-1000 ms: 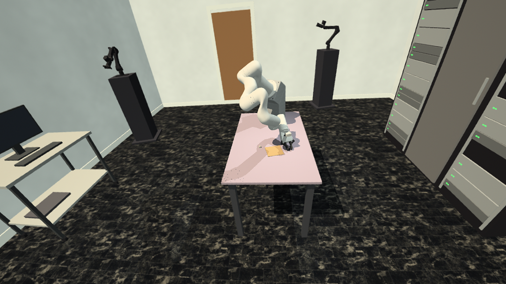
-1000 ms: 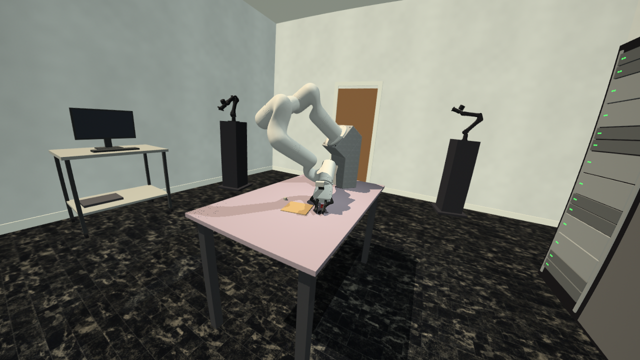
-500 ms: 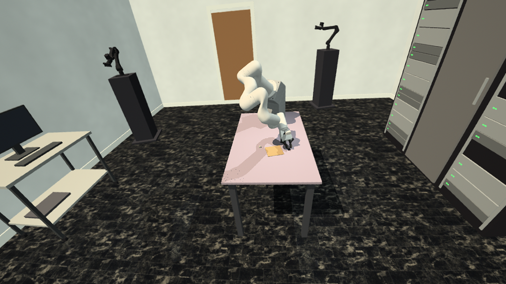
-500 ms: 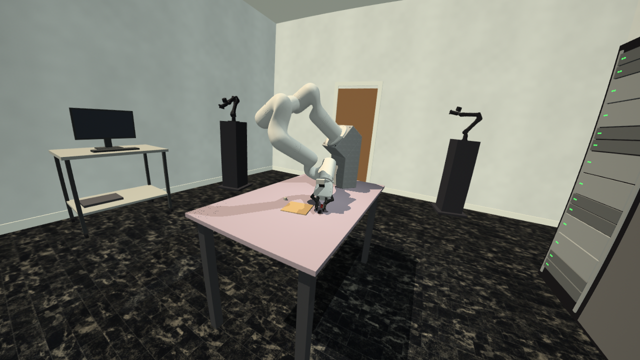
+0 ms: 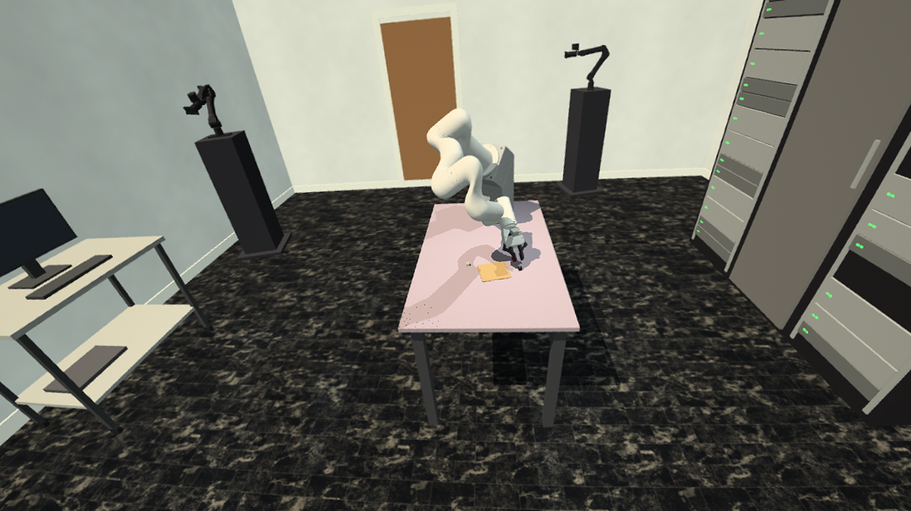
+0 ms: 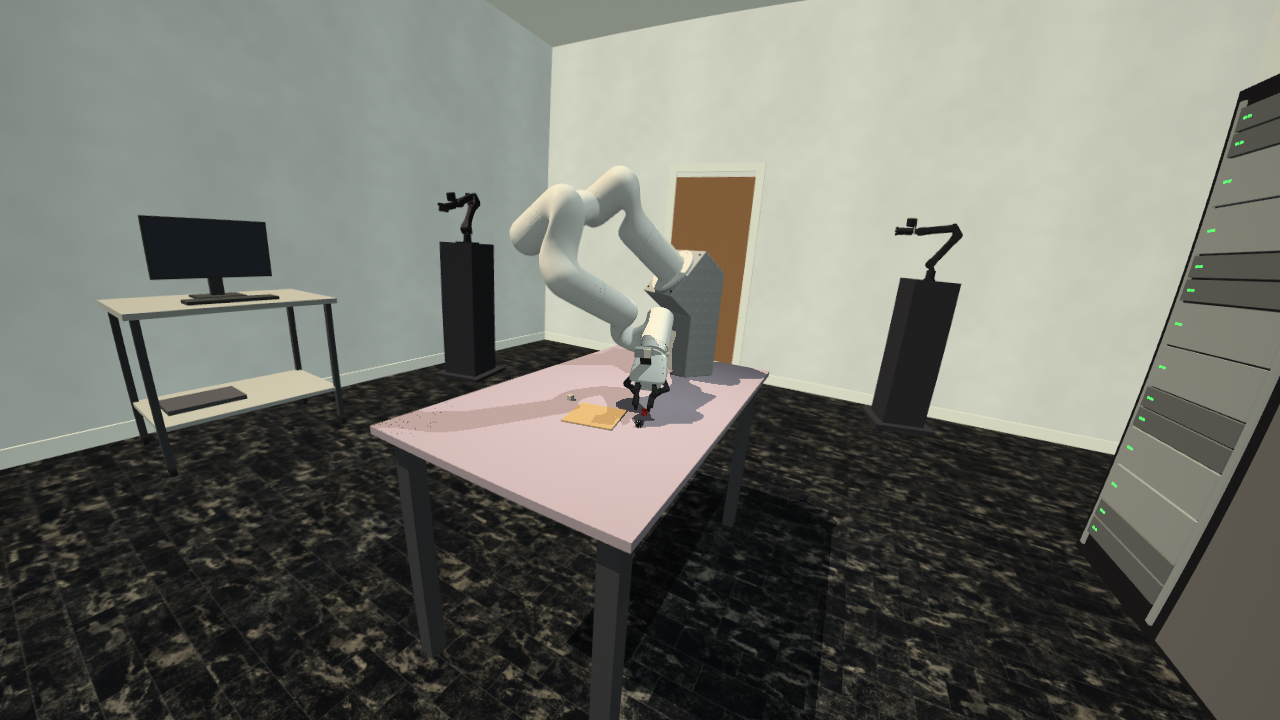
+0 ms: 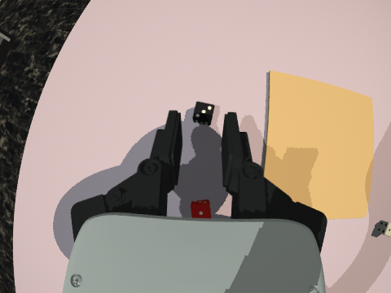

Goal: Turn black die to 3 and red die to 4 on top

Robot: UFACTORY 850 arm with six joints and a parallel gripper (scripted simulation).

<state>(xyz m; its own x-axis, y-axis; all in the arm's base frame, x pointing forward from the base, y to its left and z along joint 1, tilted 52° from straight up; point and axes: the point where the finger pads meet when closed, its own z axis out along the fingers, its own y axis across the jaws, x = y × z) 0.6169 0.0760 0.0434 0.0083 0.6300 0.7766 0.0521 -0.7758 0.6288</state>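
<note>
Pale walls [image 5: 319, 78] [image 6: 859, 116] stand behind your pink surface [image 5: 448, 299] [image 6: 528, 465] [image 7: 122, 61], near the middle of the top view. Above it, your white arm [image 5: 458, 174] [image 6: 572, 259] bends down toward the orange mat [image 5: 491, 268] [image 6: 581, 413] [image 7: 326, 110], which fills much of the wrist view's right side. Your fingers [image 5: 521, 250] [image 6: 630, 386] stand part-way spread, pinching nothing.

Your black die [image 6: 638, 423] [image 7: 204, 109] sits at upper centre of the wrist frame, off the mat, and appears to show 3 on top (the right number, wrong place). Your red die [image 6: 644, 412] [image 7: 200, 212], lower centre there, is off the mat too; its larger visible face has one pip, so you probably still need to turn it to 4. Both remain to be placed, as far as you can judge.

Only the wrist view gives you readable pips. It cuts the white die [image 5: 468, 263] [image 6: 571, 396] [image 7: 388, 229] at its right edge, while the top and exterior views show you that die beyond the mat, too small to read.
</note>
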